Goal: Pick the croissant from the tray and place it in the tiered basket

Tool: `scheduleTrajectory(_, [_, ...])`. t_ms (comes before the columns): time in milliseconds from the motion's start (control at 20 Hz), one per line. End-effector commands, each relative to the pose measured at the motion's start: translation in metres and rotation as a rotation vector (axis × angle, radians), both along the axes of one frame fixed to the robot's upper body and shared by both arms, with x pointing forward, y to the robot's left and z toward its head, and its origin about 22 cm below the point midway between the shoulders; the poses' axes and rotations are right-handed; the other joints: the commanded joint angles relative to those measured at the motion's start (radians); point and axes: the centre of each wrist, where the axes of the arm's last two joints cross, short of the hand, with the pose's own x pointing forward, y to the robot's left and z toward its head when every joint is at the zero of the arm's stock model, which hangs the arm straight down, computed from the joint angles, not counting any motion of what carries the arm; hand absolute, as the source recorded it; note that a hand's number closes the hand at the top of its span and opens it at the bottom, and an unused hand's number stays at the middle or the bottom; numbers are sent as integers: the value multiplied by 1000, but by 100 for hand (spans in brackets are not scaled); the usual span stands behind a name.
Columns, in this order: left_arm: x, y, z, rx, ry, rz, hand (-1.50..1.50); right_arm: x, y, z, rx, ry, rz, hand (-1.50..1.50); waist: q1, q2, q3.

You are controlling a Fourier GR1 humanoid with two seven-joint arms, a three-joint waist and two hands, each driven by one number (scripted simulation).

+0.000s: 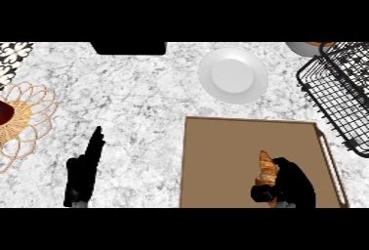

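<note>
A golden croissant [267,167] lies lengthwise on the brown tray [231,151], toward its lower right part. My right hand [288,185] is at the croissant's near end, fingers and thumb curled round it, hiding its lower part. The black wire tiered basket [342,93] stands at the right edge, beyond the tray's far right corner. My left hand [83,168] rests on the counter at the lower left, fingers straight and pointing away, holding nothing.
A white plate [233,75] sits beyond the tray. A woven wicker mat [29,117] with a dark object on it lies at the left edge. A black item [130,48] shows at the top, and a patterned floor [10,56] in the top left corner.
</note>
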Motion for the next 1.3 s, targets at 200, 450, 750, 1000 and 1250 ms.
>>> scheduleTrajectory(200, [1, 3, 1, -11, 10, 8, 0, 19, 11, -20, -105, 64, -18, 150, 3, 3, 2])
scheduleTrajectory(450, [-4, 10, -5, 15, -1, 13, 0, 28, 4, -40, -217, 11, 3, 150, 5, 4, 2])
scheduleTrajectory(750, [-1, 0, -1, -6, 17, 41, 0, -21, -166, -2, -260, -36, -97, 150, -30, 0, 4])
scheduleTrajectory(1000, [-11, 4, -15, 15, 18, 22, 0, -29, -185, 31, -236, -207, -208, 150, -13, 0, 2])
scheduleTrajectory(1250, [-1, -3, -8, -4, 20, 36, 0, -39, -172, 111, -236, -534, -340, 150, -28, -5, 0])
